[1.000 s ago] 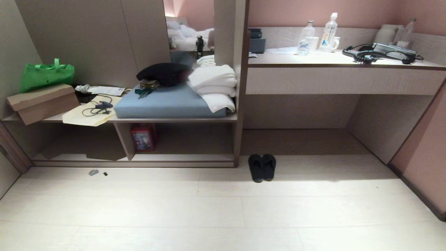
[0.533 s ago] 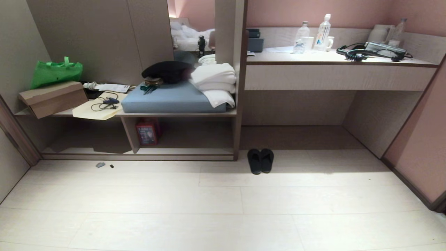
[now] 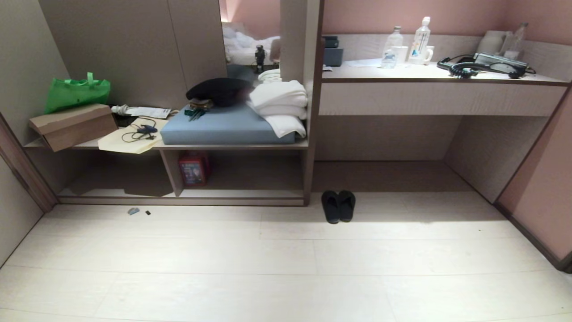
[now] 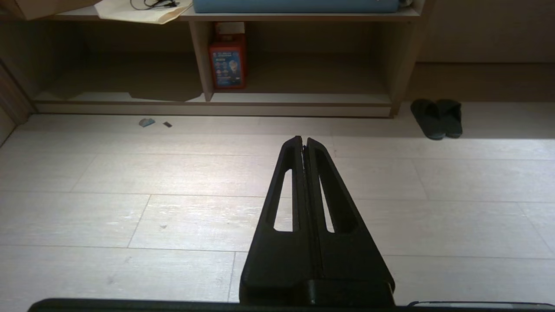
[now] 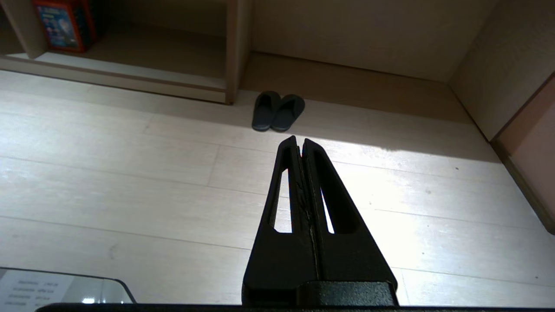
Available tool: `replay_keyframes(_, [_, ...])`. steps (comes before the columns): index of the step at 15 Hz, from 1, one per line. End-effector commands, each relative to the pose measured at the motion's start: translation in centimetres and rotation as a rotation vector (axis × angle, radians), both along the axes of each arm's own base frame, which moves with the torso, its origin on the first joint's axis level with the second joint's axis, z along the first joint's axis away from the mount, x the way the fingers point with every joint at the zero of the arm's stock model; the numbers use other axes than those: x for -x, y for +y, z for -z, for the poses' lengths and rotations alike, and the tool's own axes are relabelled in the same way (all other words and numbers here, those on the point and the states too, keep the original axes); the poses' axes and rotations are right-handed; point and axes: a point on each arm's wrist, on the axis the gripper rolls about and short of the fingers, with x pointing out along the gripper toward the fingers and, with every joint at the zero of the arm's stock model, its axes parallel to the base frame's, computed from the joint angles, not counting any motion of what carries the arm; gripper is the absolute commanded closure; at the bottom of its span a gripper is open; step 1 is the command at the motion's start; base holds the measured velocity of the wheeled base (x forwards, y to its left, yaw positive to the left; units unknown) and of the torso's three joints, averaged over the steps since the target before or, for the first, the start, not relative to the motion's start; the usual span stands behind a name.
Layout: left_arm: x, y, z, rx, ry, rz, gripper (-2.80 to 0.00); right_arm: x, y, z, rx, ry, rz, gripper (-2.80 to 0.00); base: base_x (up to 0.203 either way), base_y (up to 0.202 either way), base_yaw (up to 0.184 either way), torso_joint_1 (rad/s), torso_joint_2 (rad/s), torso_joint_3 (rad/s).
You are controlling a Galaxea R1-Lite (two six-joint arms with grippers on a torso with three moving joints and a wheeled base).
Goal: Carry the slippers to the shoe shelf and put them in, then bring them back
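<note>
My right claw (image 5: 300, 141) is pinched shut, empty, and the slippers (image 5: 277, 110) sit on the floor just ahead, long axes pointing away from me. Left claw (image 4: 303, 139) is shut too, slippers off to its right, so right's nearer.

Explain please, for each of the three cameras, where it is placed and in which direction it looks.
Head view: high on the robot, looking forward and down at the slippers on the floor beside the shoe shelf; no arm shows.
Left wrist view: behind the shut left hand, facing the shoe shelf.
Right wrist view: behind the shut right hand, facing the slippers.
Shared: all three show the slippers, the shelf and the red box.
</note>
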Motion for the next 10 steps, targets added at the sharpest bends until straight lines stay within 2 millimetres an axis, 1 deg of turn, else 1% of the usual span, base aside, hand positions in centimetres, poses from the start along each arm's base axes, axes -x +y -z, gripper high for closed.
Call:
replay_keyframes(1, [-0.07, 0.0, 0.2, 0.001, 0.008, 0.0, 0.0, -0.01, 0.0, 0.0, 0.001, 0.002, -0.001, 0.0, 0.0, 0.179, 0.002, -0.002, 0.0, 0.002])
replay_keyframes(10, [-0.07, 0.0, 0.2, 0.0, 0.008, 0.0, 0.0, -0.01, 0.0, 0.0, 0.001, 0.002, -0.001, 0.0, 0.0, 0.195, -0.001, 0.004, 0.0, 0.002])
